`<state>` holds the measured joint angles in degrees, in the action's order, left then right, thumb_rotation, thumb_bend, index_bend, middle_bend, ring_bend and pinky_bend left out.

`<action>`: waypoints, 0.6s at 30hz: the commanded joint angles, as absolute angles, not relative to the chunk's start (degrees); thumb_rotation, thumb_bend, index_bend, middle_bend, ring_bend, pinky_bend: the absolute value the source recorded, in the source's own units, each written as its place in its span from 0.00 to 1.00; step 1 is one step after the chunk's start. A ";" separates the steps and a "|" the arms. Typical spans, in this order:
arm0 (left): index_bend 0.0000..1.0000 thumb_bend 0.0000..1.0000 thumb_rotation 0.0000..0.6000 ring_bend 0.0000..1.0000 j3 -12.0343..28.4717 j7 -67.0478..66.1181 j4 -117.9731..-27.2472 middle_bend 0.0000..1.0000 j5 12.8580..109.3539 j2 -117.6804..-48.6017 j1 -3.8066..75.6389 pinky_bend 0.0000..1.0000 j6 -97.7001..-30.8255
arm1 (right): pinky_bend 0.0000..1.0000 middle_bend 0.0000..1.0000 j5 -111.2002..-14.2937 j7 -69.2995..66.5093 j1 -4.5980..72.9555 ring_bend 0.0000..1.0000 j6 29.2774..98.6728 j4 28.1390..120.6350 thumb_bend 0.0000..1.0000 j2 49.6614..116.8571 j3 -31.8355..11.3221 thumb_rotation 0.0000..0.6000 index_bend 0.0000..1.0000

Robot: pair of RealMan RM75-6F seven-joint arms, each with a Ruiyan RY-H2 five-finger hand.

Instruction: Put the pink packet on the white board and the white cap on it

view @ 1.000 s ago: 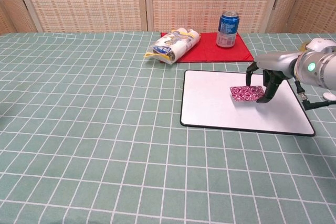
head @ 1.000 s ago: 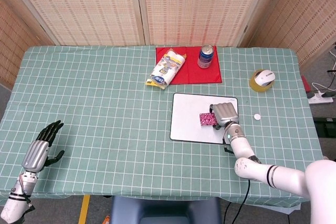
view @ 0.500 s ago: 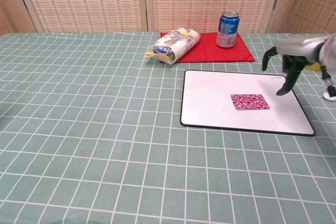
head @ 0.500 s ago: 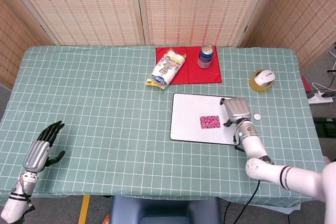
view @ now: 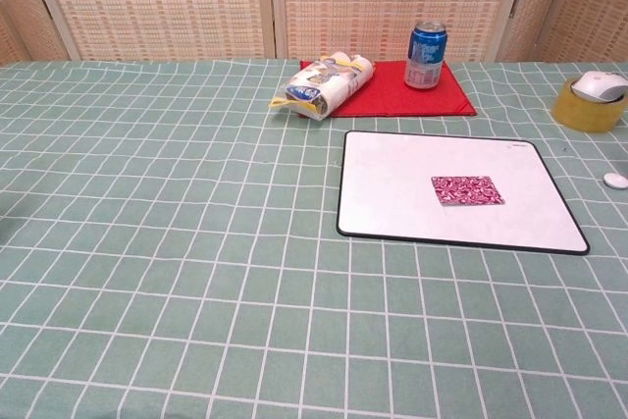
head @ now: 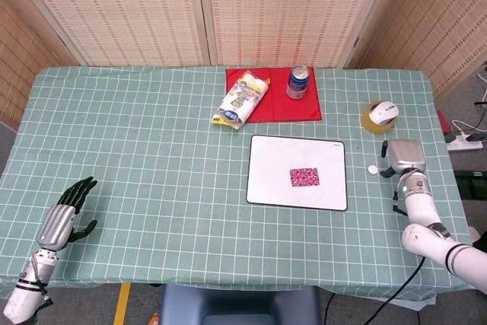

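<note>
right hand (head: pixel 404 157) moved off white board (head: pixel 268 174), empty, beside white cap (head: pixel 373 170); pink packet (head: pixel 304 177) released.

Checked green table (head: pixel 152 150) with white board (head: pixel 266 157), red mat (head: pixel 274 108), white cap (head: pixel 372 169), tape roll (head: pixel 373 123).

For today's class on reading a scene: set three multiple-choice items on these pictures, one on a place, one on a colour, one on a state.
1. Where does the pink packet lie?
A. on the white board
B. on the red cloth
C. in the right hand

2. What colour is the cloth under the can?
A. blue
B. red
C. yellow

3. What does the right hand hold?
A. the white cap
B. the packet
C. nothing

Answers:
1 A, the packet lies flat on the board.
2 B, the can stands on a red cloth.
3 C, the white cap sits on the table beside the hand, which holds nothing.
</note>
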<state>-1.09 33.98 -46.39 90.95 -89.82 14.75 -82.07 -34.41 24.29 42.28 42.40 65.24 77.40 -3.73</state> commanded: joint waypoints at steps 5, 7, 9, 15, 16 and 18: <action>0.00 0.28 1.00 0.00 -1.16 34.08 -46.27 0.00 91.01 -89.82 14.80 0.11 -81.99 | 1.00 1.00 -37.40 20.52 41.21 1.00 37.74 58.69 0.29 80.57 -4.04 1.00 0.51; 0.00 0.28 1.00 0.00 -1.21 34.20 -46.32 0.00 91.00 -89.81 14.88 0.11 -81.71 | 1.00 1.00 -37.74 20.01 41.26 1.00 36.05 56.67 0.33 81.79 -4.01 1.00 0.52; 0.00 0.28 1.00 0.00 -1.25 34.20 -46.32 0.00 90.99 -89.79 14.93 0.11 -81.56 | 1.00 1.00 -38.24 19.63 41.25 1.00 35.50 55.48 0.35 82.51 -4.14 1.00 0.51; 0.00 0.28 1.00 0.00 -1.30 34.44 -46.44 0.00 90.98 -89.70 14.94 0.11 -81.46 | 1.00 1.00 -39.27 18.74 41.01 1.00 34.34 54.69 0.36 82.86 -4.54 1.00 0.47; 0.00 0.28 1.00 0.00 -1.32 34.44 -46.42 0.00 91.01 -89.70 14.96 0.11 -81.41 | 1.00 1.00 -39.45 18.67 40.94 1.00 34.28 54.78 0.36 82.82 -4.57 1.00 0.46; 0.00 0.28 1.00 0.00 -1.40 34.47 -46.46 0.00 91.06 -89.67 15.00 0.11 -81.30 | 1.00 1.00 -39.65 18.54 40.83 1.00 34.29 55.10 0.36 82.69 -4.66 1.00 0.45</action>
<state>-1.39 34.46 -46.46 91.06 -89.67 15.00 -81.30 -39.59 18.59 40.87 34.29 55.06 82.72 -4.63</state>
